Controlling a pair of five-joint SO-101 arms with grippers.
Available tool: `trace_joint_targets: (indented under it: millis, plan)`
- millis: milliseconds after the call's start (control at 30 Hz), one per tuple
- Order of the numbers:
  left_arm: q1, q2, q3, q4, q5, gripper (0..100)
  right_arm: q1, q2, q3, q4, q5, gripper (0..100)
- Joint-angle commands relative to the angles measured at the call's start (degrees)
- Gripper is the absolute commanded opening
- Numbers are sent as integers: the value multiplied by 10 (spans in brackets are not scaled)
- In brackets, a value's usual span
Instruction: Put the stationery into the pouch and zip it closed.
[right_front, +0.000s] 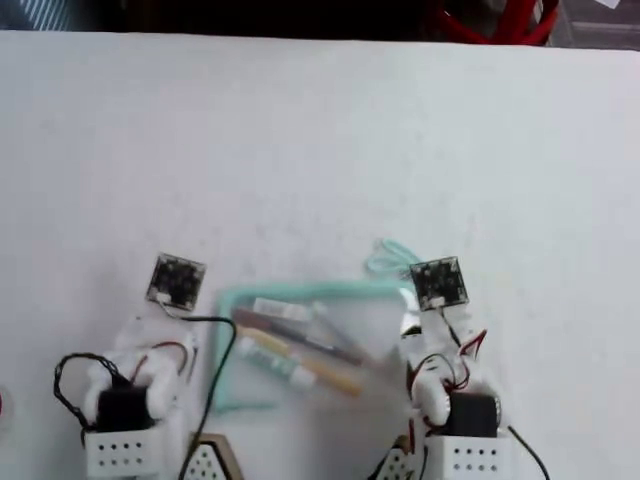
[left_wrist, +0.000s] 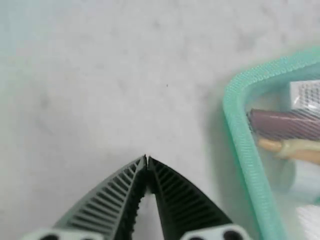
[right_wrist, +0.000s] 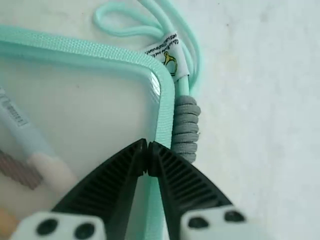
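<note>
White table (right_front: 320, 130) lies under both arms. We see the pouch (right_front: 300, 292) flat on it, between the two arms. It has see-through sides and a mint green rim. The stationery (right_front: 300, 345) is inside it: a brown pen (left_wrist: 285, 125), a yellow stick (right_front: 325, 375) and a pale blue pen (right_wrist: 20, 125). The left gripper (left_wrist: 147, 161) is squeezed tight with nothing in it, over the table just beside a corner of the pouch. The right gripper (right_wrist: 147, 152) has its tips pressed together too, over the green rim at another corner, just beside a grey coil (right_wrist: 186, 130). A green cord (right_wrist: 130, 20) with a small white tag (right_wrist: 167, 52) loops out from that coil onto the table. We cannot tell if the zip is closed.
</note>
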Motion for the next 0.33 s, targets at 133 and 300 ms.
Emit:
trace_joint_targets:
  millis: [133, 300]
  plan:
    - [-3, -1, -2, 2, 2, 26, 10, 4, 5, 5, -3, 19]
    - [-2, -1, -2, 2, 2, 26, 10, 4, 5, 5, -3, 19]
